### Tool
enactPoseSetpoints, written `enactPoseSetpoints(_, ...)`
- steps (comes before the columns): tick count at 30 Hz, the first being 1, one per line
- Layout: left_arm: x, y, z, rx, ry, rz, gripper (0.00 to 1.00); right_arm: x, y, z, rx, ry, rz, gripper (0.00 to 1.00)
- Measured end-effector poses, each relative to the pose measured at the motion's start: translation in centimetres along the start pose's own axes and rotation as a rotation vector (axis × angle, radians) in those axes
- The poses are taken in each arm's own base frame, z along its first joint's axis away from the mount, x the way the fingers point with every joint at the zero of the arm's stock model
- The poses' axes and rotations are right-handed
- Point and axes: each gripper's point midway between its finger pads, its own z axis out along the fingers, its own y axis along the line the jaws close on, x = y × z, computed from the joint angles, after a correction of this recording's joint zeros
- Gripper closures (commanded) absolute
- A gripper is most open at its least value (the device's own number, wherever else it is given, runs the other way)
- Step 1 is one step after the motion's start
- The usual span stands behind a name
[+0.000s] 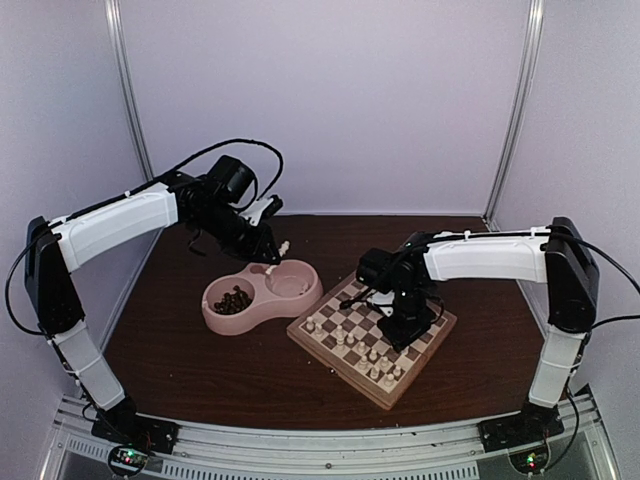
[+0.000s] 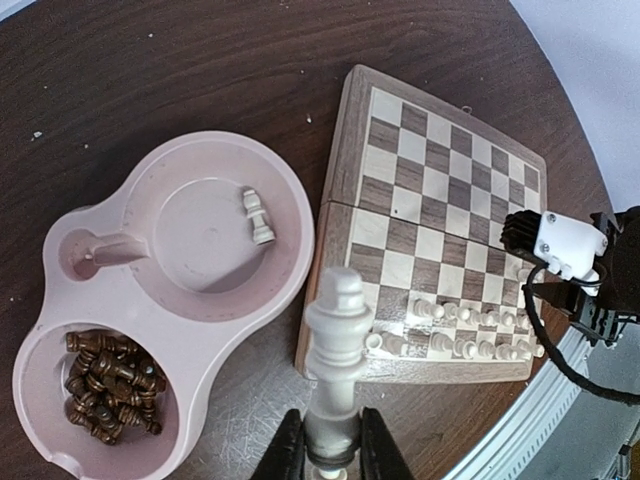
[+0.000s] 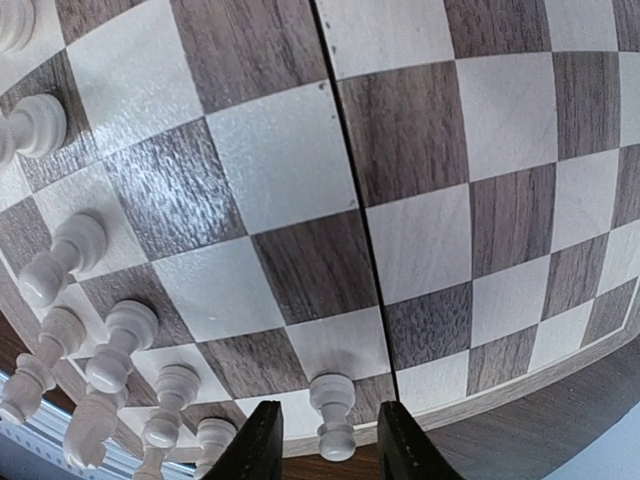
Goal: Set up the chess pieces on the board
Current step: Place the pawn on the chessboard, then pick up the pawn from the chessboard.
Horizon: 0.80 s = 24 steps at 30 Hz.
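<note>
left gripper (image 2: 332, 445) pinches a tall white piece (image 2: 338, 330) low by its base, held aloft. the board (image 2: 440, 230) lies toward 2 o'clock and the pink dish (image 2: 292, 240) toward 10. right gripper (image 3: 332, 445) jaws stand spread, clear either side of a pawn (image 3: 332, 410) upright on the board's edge row. the pieces look light, hard, smooth and tippy, so pinch low on the stem.

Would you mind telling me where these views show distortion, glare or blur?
Right wrist: fisheye bends the board's squares, with sheen on dark ones. Left wrist: the closest white piece looms large and slightly soft. Top external: low detail, the standing pieces are mere blobs.
</note>
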Motion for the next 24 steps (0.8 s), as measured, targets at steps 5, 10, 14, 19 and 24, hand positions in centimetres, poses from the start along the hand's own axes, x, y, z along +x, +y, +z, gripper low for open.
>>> enactPoseSetpoints(5, 0.1, -0.1, 0.0, 0.005, 0.003, -0.001, 0.83, 0.3, -0.2, -0.9, -0.020, -0.066, 0.017, 0.55)
enactPoseSetpoints(10, 0.0, -0.1, 0.0, 0.004, 0.002, -0.001, 0.83, 1.3, -0.8, -2.8, -0.039, -0.173, 0.060, 0.59)
enactPoseSetpoints(14, 0.0, -0.1, 0.0, 0.005, 0.002, -0.001, 0.83, 0.9, -0.9, -3.9, -0.061, -0.251, 0.091, 0.63)
enactPoseSetpoints(19, -0.1, -0.2, -0.1, 0.006, -0.002, 0.000, 0.83, 0.7, -0.8, -3.2, -0.068, -0.266, 0.108, 0.67)
enactPoseSetpoints(24, -0.1, -0.2, -0.1, 0.008, -0.001, -0.001, 0.83, 0.3, -0.6, -2.4, -0.067, -0.263, 0.112, 0.71)
